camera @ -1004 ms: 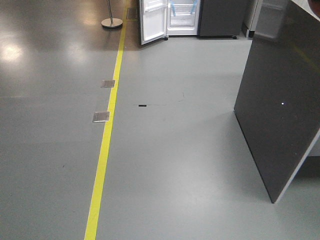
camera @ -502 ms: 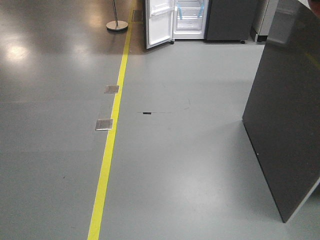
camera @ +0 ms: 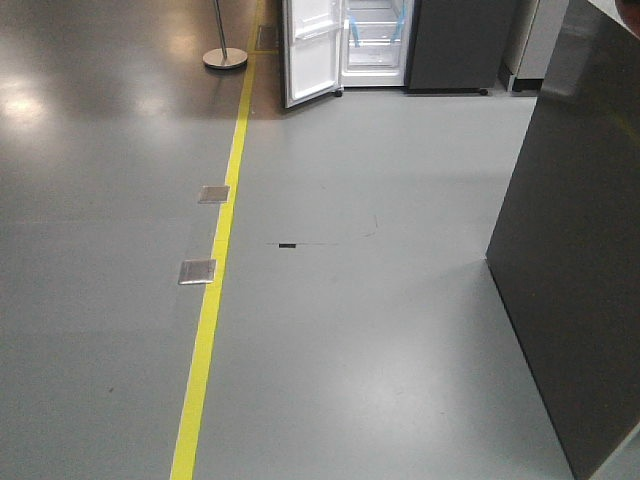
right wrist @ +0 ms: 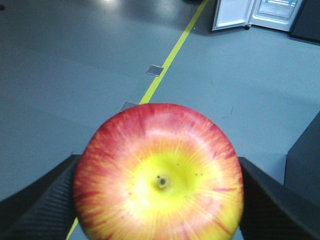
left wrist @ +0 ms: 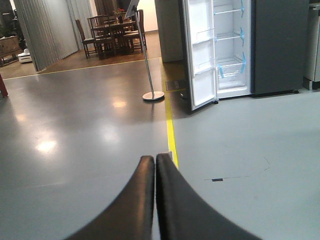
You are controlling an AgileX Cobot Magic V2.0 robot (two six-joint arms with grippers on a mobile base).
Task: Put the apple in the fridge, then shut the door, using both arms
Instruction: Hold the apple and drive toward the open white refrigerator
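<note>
— Where is the small round red-and-yellow apple (right wrist: 160, 150)?
— It is pinched in the right gripper (right wrist: 161, 210). The ribbed black fingers (right wrist: 47, 205) press on both flanks, and the stem dimple faces the camera. It is well apart from the tall dark grey fridge (camera: 455, 45), out over the grey floor (camera: 380, 330) in front of it.
— And the left gripper (left wrist: 155, 159)?
— Its smooth black fingers (left wrist: 142, 200) are pressed together.
— The fridge itself?
— Its narrow white-lined door (camera: 312, 50) stands swung open beside the white shelves with blue tape (camera: 375, 30). A yellow floor line (camera: 215, 270) runs past the fridge's door side. A chrome pole on a round base (camera: 225, 57) stands just beyond the line.
</note>
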